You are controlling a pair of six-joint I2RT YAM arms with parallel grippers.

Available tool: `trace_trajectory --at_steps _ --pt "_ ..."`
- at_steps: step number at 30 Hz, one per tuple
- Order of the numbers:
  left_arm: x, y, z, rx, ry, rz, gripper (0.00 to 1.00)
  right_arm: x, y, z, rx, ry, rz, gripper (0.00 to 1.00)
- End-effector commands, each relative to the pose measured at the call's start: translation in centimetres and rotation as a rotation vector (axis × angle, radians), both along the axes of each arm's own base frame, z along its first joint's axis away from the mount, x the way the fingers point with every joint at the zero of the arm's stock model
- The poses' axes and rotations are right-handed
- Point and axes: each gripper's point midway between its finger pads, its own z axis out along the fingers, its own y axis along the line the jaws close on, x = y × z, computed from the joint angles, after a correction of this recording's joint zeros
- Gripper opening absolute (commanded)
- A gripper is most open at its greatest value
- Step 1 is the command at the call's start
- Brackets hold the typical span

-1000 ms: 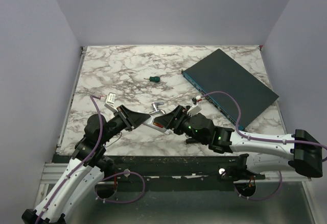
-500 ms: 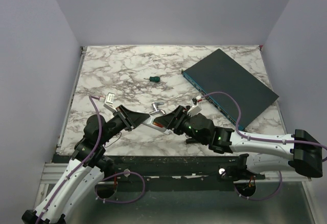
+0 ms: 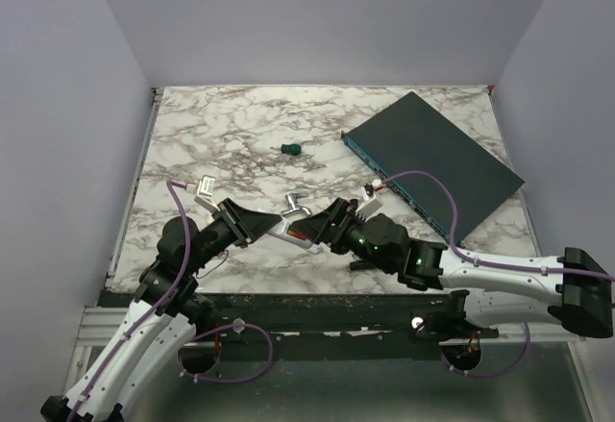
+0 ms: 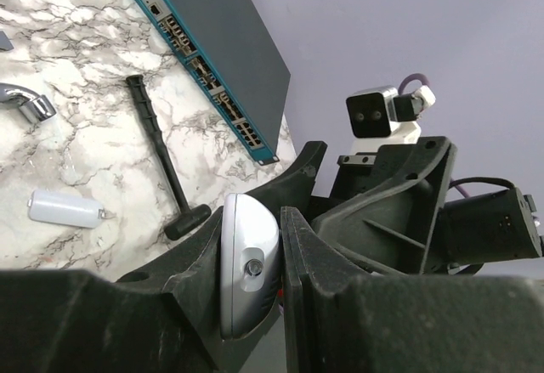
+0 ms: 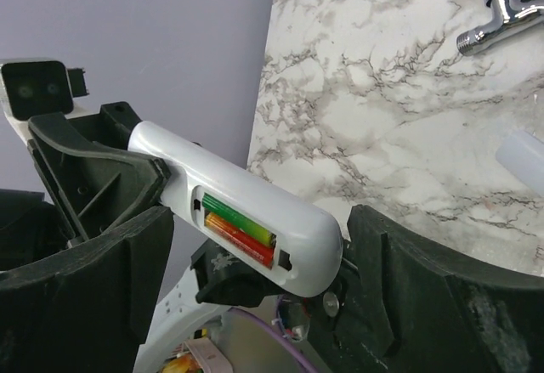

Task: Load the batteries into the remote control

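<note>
Marbled table [image 3: 192, 124], plain lilac walls [image 3: 317, 18]

On the desk [image 3: 211, 124]:
- flat box [image 3: 432, 158], right rear, lying askew
- screwdriver [image 3: 289, 149], mid-desk, left of the flat box
- bent metal piece [image 3: 294, 203], nearer the front, just behind the remote control [image 3: 293, 233]

Above the desk, front centre: the remote control, its left end in the left claw [image 3: 261, 227], its right end between the spread fingers of the right claw [image 3: 315, 232]. Two batteries [image 5: 240, 227] side by side in its compartment.
</note>
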Motion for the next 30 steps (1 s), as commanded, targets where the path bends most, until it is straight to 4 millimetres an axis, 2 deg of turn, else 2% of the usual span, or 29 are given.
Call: trace_trajectory --at_steps 1,5,9,12,16,22,26,30 --pt "0.3 0.1 0.1 -0.007 -0.012 0.014 0.0 0.4 -1.3 0.7 -0.056 -0.076 -0.023 0.95" --pt "0.3 0.1 0.2 -0.007 -0.014 0.014 0.0 1.2 -2.9 0.7 -0.117 -0.116 -0.08 0.96" --pt "0.0 0.2 0.2 0.002 -0.013 0.009 0.0 2.6 -5.7 0.6 -0.21 -0.176 -0.186 0.96" --pt "-0.3 0.4 0.3 0.015 -0.02 0.008 0.0 3.9 -8.4 -0.1 -0.365 -0.274 -0.265 0.95" --pt "-0.8 1.0 1.1 0.036 -0.037 0.015 0.0 4.6 -11.0 -2.2 -0.607 -0.337 -0.286 0.92" --pt "-1.0 1.8 2.7 0.075 -0.076 0.03 0.0 4.7 -11.3 -3.9 -0.728 -0.301 -0.257 0.84" --pt "-1.1 1.8 2.8 0.071 -0.077 0.015 0.0 4.2 -9.9 -5.5 -0.75 -0.271 -0.129 0.82" --pt "-0.9 2.3 2.7 0.085 -0.084 0.029 0.0 3.3 -8.8 -8.7 -0.779 -0.246 0.083 0.83"
